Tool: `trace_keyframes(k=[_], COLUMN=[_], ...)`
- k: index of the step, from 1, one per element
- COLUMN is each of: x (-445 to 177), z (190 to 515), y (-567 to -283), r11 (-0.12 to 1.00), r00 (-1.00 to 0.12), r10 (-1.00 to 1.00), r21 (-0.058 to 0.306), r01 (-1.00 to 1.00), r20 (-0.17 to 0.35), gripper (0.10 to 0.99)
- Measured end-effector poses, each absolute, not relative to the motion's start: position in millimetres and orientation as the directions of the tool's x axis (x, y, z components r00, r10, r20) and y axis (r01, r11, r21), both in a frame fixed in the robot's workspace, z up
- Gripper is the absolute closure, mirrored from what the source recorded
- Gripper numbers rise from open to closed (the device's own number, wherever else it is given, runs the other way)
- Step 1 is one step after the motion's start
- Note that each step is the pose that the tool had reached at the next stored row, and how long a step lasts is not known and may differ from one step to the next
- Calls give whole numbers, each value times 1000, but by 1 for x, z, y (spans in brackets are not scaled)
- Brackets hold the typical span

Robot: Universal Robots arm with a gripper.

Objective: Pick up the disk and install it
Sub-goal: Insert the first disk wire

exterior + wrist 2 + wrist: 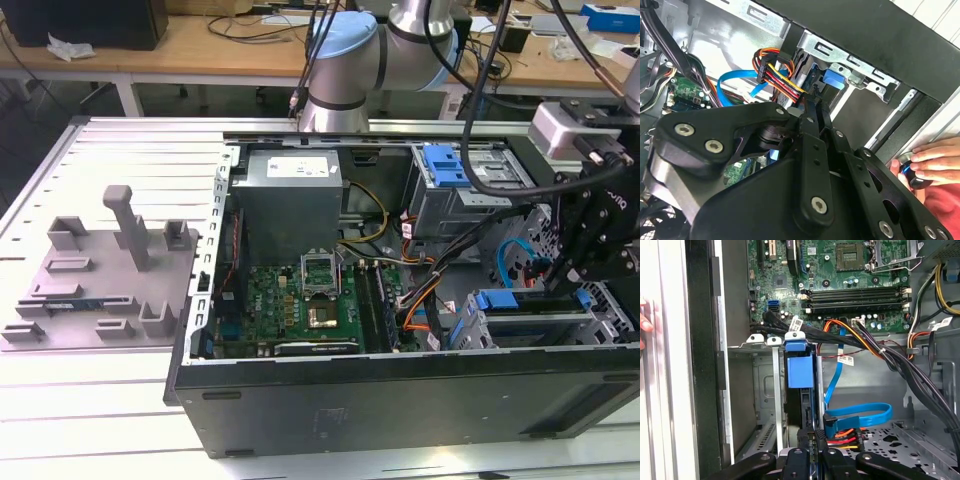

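Open computer case [300,400] on a slatted table: the gripper [812,452] is just above the disk [801,371], which sits in the drive cage [767,390].

The computer case [400,400] is matt black metal; the drive cage [765,390] bare grey metal; the stand [100,270] dull grey plastic.

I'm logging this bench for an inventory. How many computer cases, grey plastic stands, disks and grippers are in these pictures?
computer case: 1
grey plastic stand: 1
disk: 1
gripper: 1
Total: 4
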State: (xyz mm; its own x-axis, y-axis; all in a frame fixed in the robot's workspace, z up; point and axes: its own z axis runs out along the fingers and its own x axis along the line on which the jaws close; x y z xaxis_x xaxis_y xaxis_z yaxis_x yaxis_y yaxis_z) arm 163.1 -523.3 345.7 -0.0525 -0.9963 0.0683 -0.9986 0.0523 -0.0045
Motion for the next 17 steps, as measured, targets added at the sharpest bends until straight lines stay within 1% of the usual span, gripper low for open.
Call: trace_keyframes(k=[17], x=[163], z=[341], y=[-524], r11=[52], r00=[-53], r10=[-996], r21=[-4], r01=[-999], r20=[68], gripper=[922])
